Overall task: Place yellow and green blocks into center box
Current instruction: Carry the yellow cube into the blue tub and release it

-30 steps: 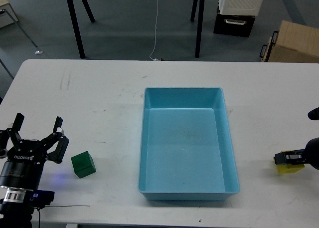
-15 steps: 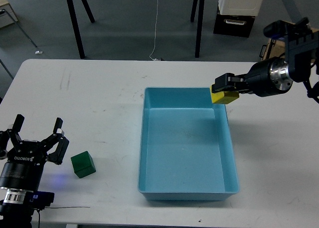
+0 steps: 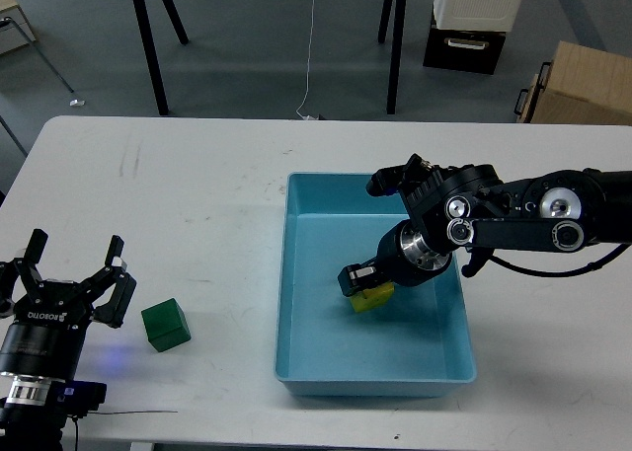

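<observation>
The light blue box (image 3: 306, 372) sits at the table's centre. My right gripper (image 3: 361, 283) reaches down into it from the right and is shut on the yellow block (image 3: 372, 297), which is at or just above the box floor. The green block (image 3: 164, 325) rests on the white table left of the box. My left gripper (image 3: 71, 273) is open and empty, just left of the green block, not touching it.
The white table's (image 3: 197, 194) front edge runs close below the box. Beyond the far edge are black stand legs (image 3: 148, 46), a wooden cabinet (image 3: 583, 86) and a white and black crate (image 3: 474, 17) on the floor.
My right arm carried the yellow block from the table right of the box down into the box's middle. The left arm and the green block have not moved.
</observation>
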You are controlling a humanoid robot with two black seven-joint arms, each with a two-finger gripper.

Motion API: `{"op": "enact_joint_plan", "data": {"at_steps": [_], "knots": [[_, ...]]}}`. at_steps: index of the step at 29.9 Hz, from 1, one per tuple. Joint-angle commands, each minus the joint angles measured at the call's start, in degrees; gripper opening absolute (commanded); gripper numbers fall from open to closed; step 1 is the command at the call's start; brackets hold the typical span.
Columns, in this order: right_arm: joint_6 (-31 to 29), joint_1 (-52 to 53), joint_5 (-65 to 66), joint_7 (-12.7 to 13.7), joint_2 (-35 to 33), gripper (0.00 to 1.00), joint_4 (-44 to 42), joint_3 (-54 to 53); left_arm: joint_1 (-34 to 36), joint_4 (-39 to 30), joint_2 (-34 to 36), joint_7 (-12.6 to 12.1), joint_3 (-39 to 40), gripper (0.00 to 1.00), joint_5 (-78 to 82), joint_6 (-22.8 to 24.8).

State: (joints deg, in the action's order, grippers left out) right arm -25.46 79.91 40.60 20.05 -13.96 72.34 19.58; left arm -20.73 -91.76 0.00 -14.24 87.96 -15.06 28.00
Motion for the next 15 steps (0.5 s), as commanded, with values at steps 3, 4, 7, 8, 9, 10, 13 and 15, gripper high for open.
{"op": "enact_joint_plan", "data": {"at_steps": [3, 4, 7, 8, 9, 10, 13, 15], "knots": [[1.72, 0.16, -1.4, -0.01, -1.15, 0.99, -0.27, -2.61, -0.01, -0.08, 0.0, -0.09, -0.07, 1.0, 0.03, 0.0], [2.43, 0.16, -2.18, -0.01, -1.67, 0.99, -0.45, -3.66, 0.08, -0.08, 0.0, -0.09, -0.07, 1.0, 0.03, 0.0], [3.58, 0.51, -7.09, -0.27, -4.83, 0.99, -2.72, -7.87, 0.17, -0.08, 0.0, -0.09, -0.07, 1.0, 0.03, 0.0], [3.67, 0.6, -9.38, -0.44, -6.15, 0.99, -3.26, -10.15, 0.17, -0.08, 0.0, -0.09, -0.07, 1.0, 0.03, 0.0], [3.67, 0.6, -11.49, -0.62, -7.47, 0.99, -3.7, -12.44, 0.26, -0.08, 0.0, -0.09, -0.07, 1.0, -0.06, 0.0], [3.67, 0.69, -13.77, -0.53, -9.05, 0.99, -4.48, -15.25, 0.34, -0.08, 0.0, -0.17, -0.07, 1.0, -0.06, 0.0], [3.67, 0.34, -21.94, -0.53, -12.57, 0.99, -8.17, -22.28, 0.52, -0.08, 0.0, -0.17, -0.07, 1.0, 0.03, 0.0], [3.49, -0.1, -27.31, -0.53, -15.03, 0.99, -10.46, -26.68, 0.69, -0.17, 0.0, -0.17, -0.07, 1.0, 0.03, 0.0]]}}
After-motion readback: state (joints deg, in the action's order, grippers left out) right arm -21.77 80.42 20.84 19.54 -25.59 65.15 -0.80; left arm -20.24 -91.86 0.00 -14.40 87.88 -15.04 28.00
